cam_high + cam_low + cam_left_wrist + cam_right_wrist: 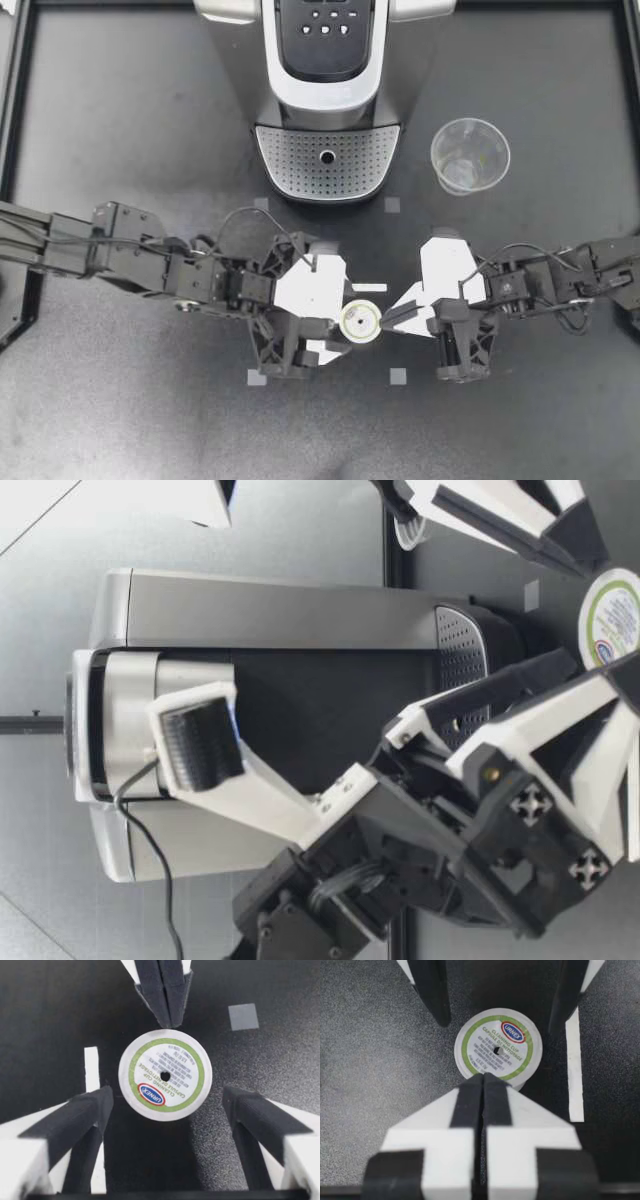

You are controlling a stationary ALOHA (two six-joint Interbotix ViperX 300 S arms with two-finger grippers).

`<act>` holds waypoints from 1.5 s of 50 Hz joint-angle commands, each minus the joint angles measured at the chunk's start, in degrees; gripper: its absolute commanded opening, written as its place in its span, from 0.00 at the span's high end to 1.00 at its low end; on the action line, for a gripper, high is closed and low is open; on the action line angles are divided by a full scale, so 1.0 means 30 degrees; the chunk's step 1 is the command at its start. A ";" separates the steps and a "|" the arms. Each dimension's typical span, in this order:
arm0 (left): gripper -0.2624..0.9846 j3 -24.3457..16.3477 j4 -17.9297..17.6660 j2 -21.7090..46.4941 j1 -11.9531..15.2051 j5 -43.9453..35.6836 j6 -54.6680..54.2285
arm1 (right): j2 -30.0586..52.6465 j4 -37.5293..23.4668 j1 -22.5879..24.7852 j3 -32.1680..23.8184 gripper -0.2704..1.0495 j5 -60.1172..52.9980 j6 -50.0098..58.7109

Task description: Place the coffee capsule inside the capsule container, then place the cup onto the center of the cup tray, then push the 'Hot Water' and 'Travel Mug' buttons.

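Observation:
The coffee capsule (360,321) stands on the black table with its white, green-ringed lid up. My left gripper (342,316) is open, with one finger on each side of the capsule (165,1076) and neither touching it. My right gripper (386,320) is shut, and its joined tip (483,1079) rests against the capsule's rim (497,1047). The clear plastic cup (470,155) stands upright to the right of the coffee machine (328,70). The machine's perforated cup tray (300,165) is bare, and its buttons (326,22) sit on the dark top panel. In the low view the capsule (612,615) shows in front of the machine (300,610).
Small grey tape squares (392,205) (398,377) (257,377) and a white tape strip (368,288) mark the table around the capsule. A raised black frame (22,100) borders the work area. Both arms lie low, between the capsule and the table's side edges.

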 commanded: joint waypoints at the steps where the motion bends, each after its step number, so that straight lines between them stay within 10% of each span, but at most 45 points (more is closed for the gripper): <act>1: 0.16 -0.0498 0.0088 -0.0322 0.0029 -0.0146 0.0029 | -0.0176 0.0029 0.0088 -0.0176 0.74 -0.0059 0.0029; 58: 0.18 -0.1670 0.0146 0.0674 0.0117 0.0850 0.0029 | 0.0088 0.0029 -0.0176 -0.0352 0.74 -0.0059 -0.0117; 75: 0.36 -0.1758 0.0117 0.0732 0.0117 0.0762 0.0000 | 0.0059 0.0029 -0.0176 -0.0439 0.74 -0.0059 -0.0117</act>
